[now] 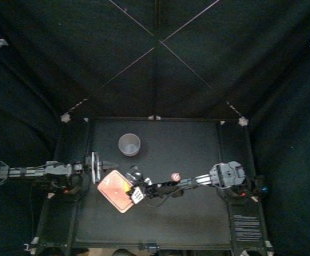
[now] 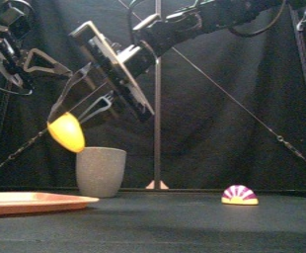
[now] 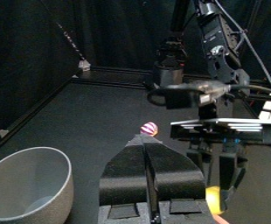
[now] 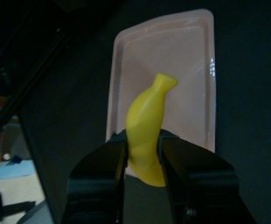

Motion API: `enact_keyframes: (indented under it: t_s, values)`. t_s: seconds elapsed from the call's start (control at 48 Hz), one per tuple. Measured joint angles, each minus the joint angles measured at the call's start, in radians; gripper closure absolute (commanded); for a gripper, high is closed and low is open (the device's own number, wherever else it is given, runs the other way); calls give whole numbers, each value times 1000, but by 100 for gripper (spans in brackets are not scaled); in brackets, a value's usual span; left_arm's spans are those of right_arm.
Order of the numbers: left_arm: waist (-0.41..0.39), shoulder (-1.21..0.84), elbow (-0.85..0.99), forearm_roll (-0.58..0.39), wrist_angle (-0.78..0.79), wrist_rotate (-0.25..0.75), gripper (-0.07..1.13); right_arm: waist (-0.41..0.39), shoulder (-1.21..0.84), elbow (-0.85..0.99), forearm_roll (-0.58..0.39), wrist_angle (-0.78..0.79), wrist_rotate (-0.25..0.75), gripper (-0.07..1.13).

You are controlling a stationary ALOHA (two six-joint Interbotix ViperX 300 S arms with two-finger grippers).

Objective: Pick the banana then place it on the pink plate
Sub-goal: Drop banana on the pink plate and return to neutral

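Note:
A yellow banana (image 2: 66, 131) hangs in the air, with my right gripper (image 2: 77, 117) shut on it. The right wrist view shows the banana (image 4: 148, 131) between the jaws, directly over the flat pink plate (image 4: 162, 70). In the top view the right arm reaches past the middle, its gripper (image 1: 131, 189) above the plate (image 1: 110, 184) at the front left. The banana is well above the plate (image 2: 31, 203). My left gripper (image 1: 80, 170) rests at the left edge, jaws together and holding nothing (image 3: 153, 156).
A tall grey speckled cup (image 2: 101, 170) stands just behind the plate, also near the left gripper (image 3: 27, 184). A small purple-and-white striped toy (image 2: 240, 195) lies on the table right of centre (image 1: 175, 176).

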State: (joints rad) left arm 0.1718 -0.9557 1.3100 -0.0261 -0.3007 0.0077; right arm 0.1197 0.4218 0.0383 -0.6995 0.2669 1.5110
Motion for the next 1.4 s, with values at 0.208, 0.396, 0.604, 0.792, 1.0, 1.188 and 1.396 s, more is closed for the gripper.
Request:
enact_keyframes:
  t_s: [0.208, 0.396, 0.604, 0.792, 1.0, 1.188, 1.396]
  values:
    - [0, 0, 0, 0, 0, 0, 108, -9, 69, -86, -71, 54, 0, 14]
    - [0, 0, 0, 0, 0, 0, 108, -8, 83, -118, -77, 64, 0, 8]
    - [2, 0, 2, 0, 0, -2, 108, -5, 60, -54, -83, 164, 0, 8]
    - [2, 0, 12, 3, 0, -2, 108, -5, -52, 67, -86, 255, 5, 8]
    - [2, 0, 15, 0, 0, -2, 108, 0, -204, 225, -126, 324, 17, 8]
    - [2, 0, 15, 0, 0, -2, 108, 32, -316, 330, -265, 342, 17, 8]
    - [2, 0, 17, 5, -3, -2, 108, 72, -417, 423, -422, 337, 15, 8]
